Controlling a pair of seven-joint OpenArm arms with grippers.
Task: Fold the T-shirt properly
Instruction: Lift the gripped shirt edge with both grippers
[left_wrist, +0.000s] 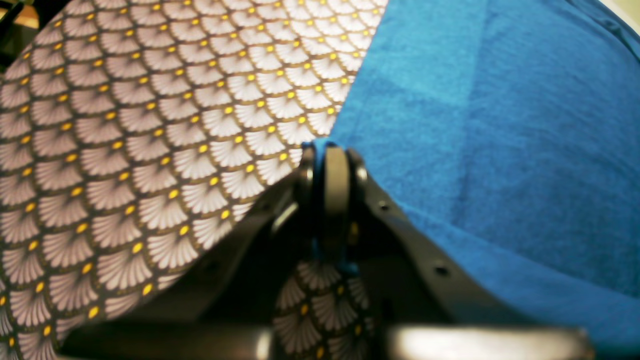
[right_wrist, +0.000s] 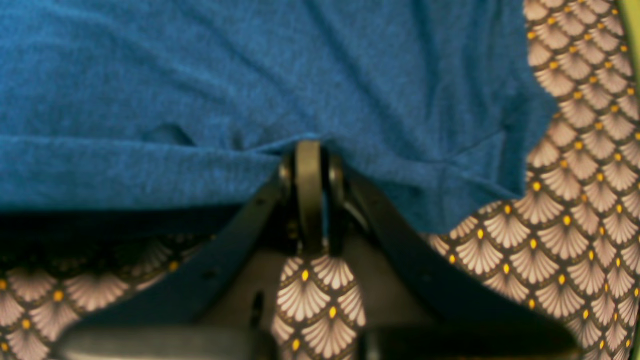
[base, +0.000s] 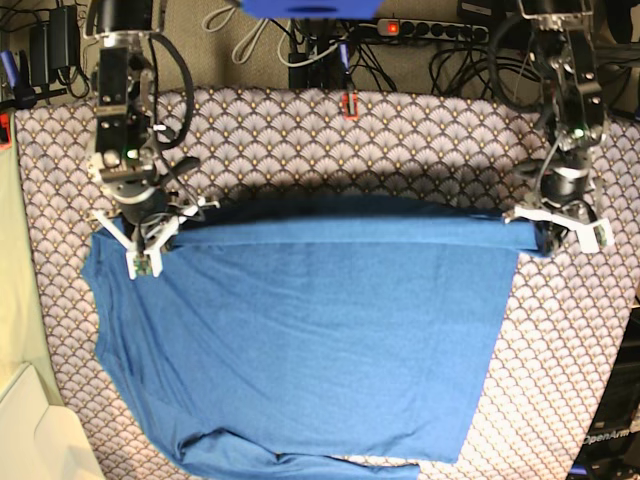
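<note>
The T-shirt (base: 310, 340), plain medium blue, lies spread across the patterned table, and its far edge is raised and pulled taut between my two grippers. On the right of the base view my left gripper (base: 545, 236) is shut on that edge's corner. The left wrist view shows its tips (left_wrist: 327, 150) pinching blue fabric (left_wrist: 500, 150). My right gripper (base: 160, 236), on the base view's left, is shut on the other end of the edge. Seen from the right wrist, its jaws (right_wrist: 310, 147) are closed on a fold of the shirt (right_wrist: 200, 75). The near hem reaches the table's front.
A scale-patterned cloth (base: 400, 130) covers the table. Cables and a power strip (base: 430, 28) run behind the far edge, where a small red item (base: 350, 103) sits. A cream surface (base: 30, 430) lies off the table's left front corner.
</note>
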